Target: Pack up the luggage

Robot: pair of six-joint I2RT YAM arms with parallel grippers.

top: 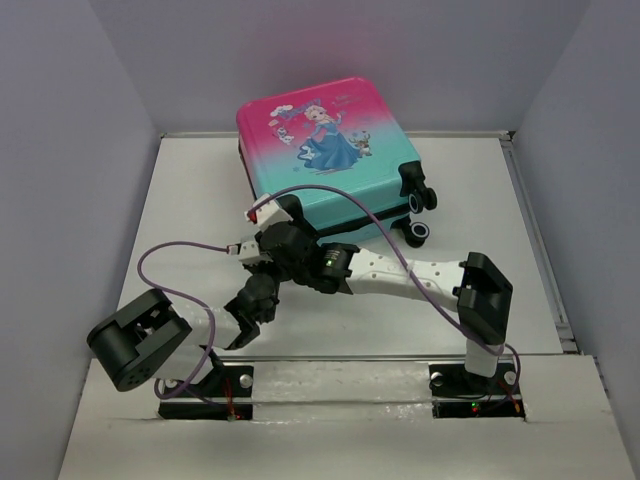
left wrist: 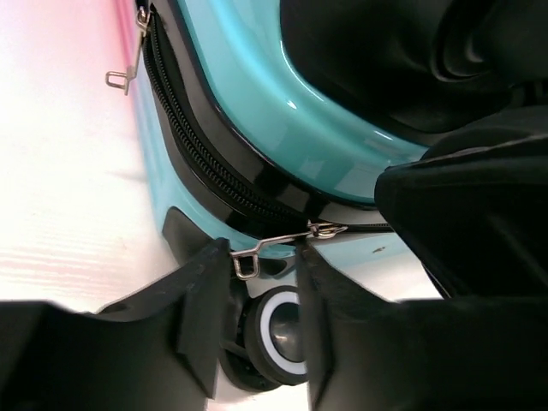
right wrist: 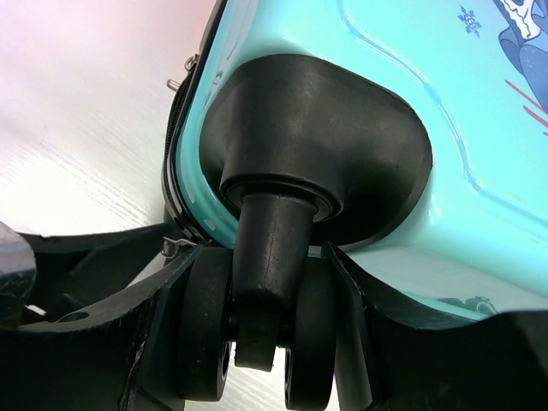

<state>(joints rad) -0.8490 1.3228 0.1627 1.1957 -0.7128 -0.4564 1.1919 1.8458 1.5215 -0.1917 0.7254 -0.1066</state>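
The luggage [top: 325, 150] lies flat and closed at the back of the table, princess side up. Both arms meet at its near left corner. In the left wrist view my left gripper [left wrist: 261, 282] is open. A metal zipper pull [left wrist: 248, 257] lies across the gap at its fingertips, with a white-rimmed wheel [left wrist: 282, 338] behind and the teal shell [left wrist: 257, 111] above. In the right wrist view my right gripper [right wrist: 265, 317] is shut on a black twin caster wheel [right wrist: 210, 325] under the teal shell [right wrist: 479, 128], one finger against each side.
Two more wheels [top: 418, 200] stick out at the luggage's right end. A second zipper pull [left wrist: 128, 73] hangs further along the zip. A purple cable [top: 160, 260] loops over the white table [top: 200, 200]. A raised rail [top: 535, 240] edges the table's right side.
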